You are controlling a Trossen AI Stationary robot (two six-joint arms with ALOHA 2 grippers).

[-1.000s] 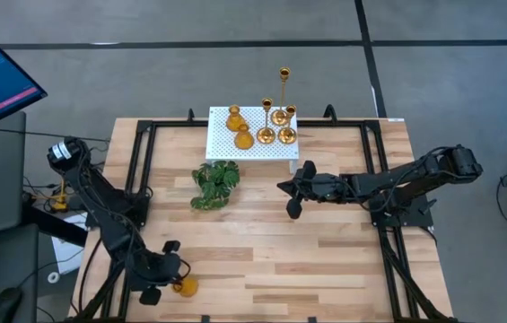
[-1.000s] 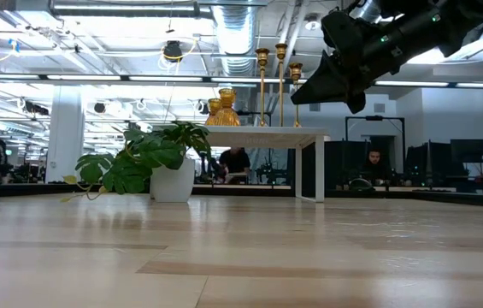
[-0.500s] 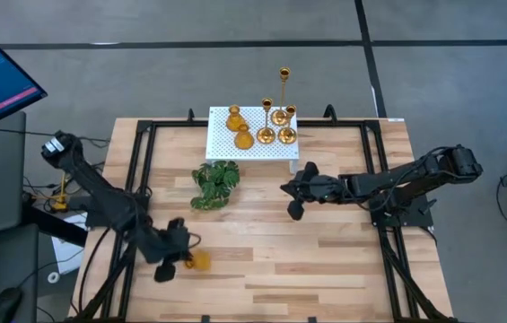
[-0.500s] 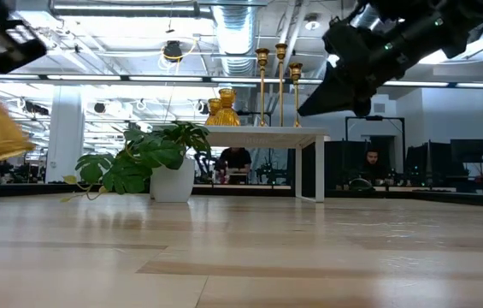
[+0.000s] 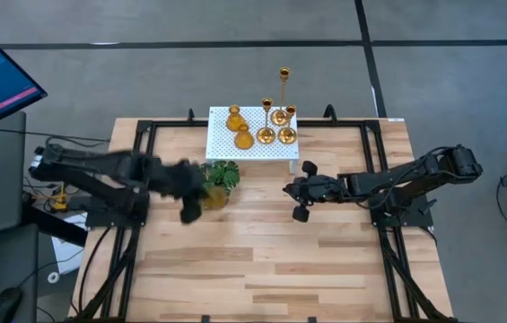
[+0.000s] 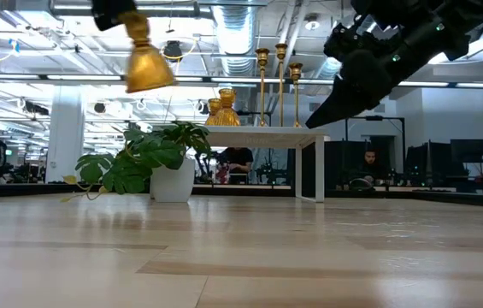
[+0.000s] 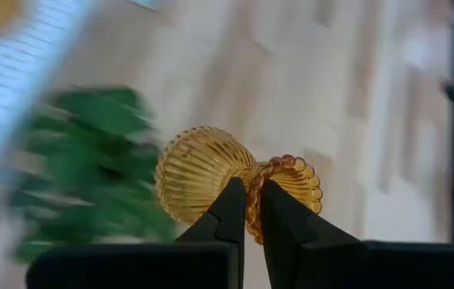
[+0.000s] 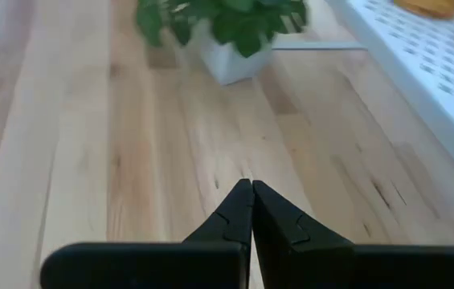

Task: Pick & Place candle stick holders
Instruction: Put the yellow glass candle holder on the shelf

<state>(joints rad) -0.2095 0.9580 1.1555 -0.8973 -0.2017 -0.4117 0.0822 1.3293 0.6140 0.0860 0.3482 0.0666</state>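
Observation:
My left gripper (image 5: 195, 199) is shut on a squat, ribbed amber candle stick holder (image 7: 202, 172). It holds it high above the table, just left of the green plant (image 5: 220, 179). In the low view the holder (image 6: 147, 67) hangs well above the tabletop. Several gold holders, tall and squat (image 5: 271, 126), stand on their bases on the white perforated platform (image 5: 226, 144) at the far middle. My right gripper (image 5: 300, 205) is shut and empty, in the air right of the plant and in front of the platform. My left gripper pinches the holder's narrow neck (image 7: 252, 201) between its two fingers, between the ribbed bell and the beaded rim (image 7: 299, 178). The fingers lie across the holder, coming from the table's left. The holder is lifted clear, wide end down and slightly tilted (image 6: 149, 73).
The potted plant (image 6: 151, 162) stands on the table close beside the left gripper. The platform stands on legs (image 6: 318, 171), raised above the tabletop. Bare wood (image 5: 262, 260) spreads across the near half. Black frame rails (image 5: 141, 170) run along both sides. People sit in the room beyond.
My left gripper has carried the holder from the table's near left corner up and toward the far edge and the right. It now stands beside the plant, with the holder lifted high. My right gripper has drifted slightly toward the near edge, still shut.

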